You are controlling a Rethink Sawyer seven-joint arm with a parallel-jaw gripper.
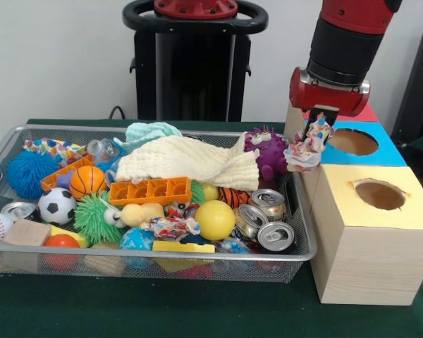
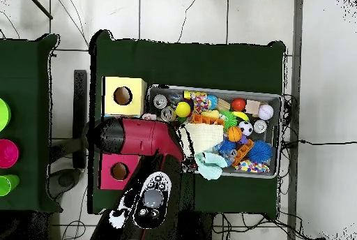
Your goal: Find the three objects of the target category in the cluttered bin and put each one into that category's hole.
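My gripper [image 1: 316,127] is shut on a crumpled, many-coloured wrapper [image 1: 306,149] and holds it in the air over the gap between the wire mesh bin's [image 1: 162,255] right end and the boxes. In the overhead view the arm [image 2: 143,137] hides the gripper, and a bit of the wrapper [image 2: 148,117] shows beside it. A second colourful wrapper [image 1: 170,227] lies among the toys near the bin's front. A dotted colourful one [image 1: 53,148] lies at the bin's back left; it also shows in the overhead view [image 2: 251,168].
Beside the bin stand a yellow-topped box with a hole [image 1: 379,194], a blue-topped box with a hole [image 1: 352,141] and a red-topped one [image 2: 118,171]. The bin holds a cream cloth [image 1: 190,162], cans [image 1: 276,236], balls, a purple toy [image 1: 268,151].
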